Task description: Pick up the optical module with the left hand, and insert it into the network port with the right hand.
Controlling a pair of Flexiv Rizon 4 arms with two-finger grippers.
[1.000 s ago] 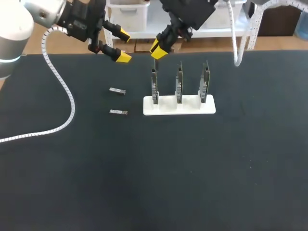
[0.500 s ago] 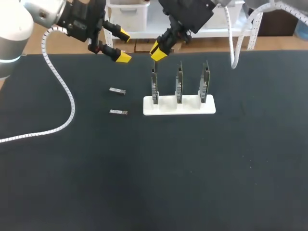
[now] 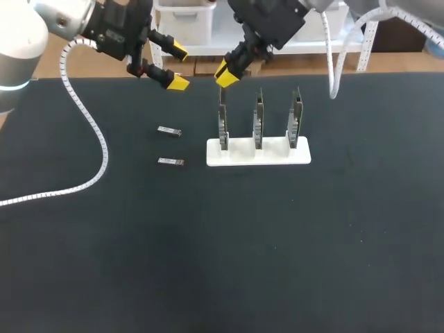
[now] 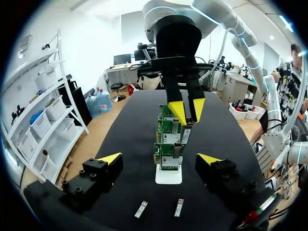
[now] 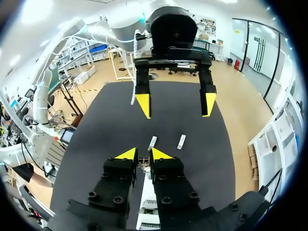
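On the black counter [image 3: 277,263] lie two small optical modules, and neither is picked up. One [image 3: 169,131] lies closer to the far edge and the other [image 3: 171,161] closer to the near edge. Both lie flat, near each other but apart, beside a white stand [image 3: 239,154] on the side of the left arm. The white stand carries three circuit boards [image 3: 258,121], upright in one row.

The left end effector [image 3: 174,66] hangs above the far part of the counter, beyond the two modules. It is released, the fingers wide apart and holding nothing.

The right end effector [image 3: 228,72] hangs just above the board [image 3: 223,125] that is nearest to the modules. Whether it grasps something, I cannot tell. A slim silver piece [image 4: 186,136] shows at the boards directly under it. I cannot tell if it sits in a port.
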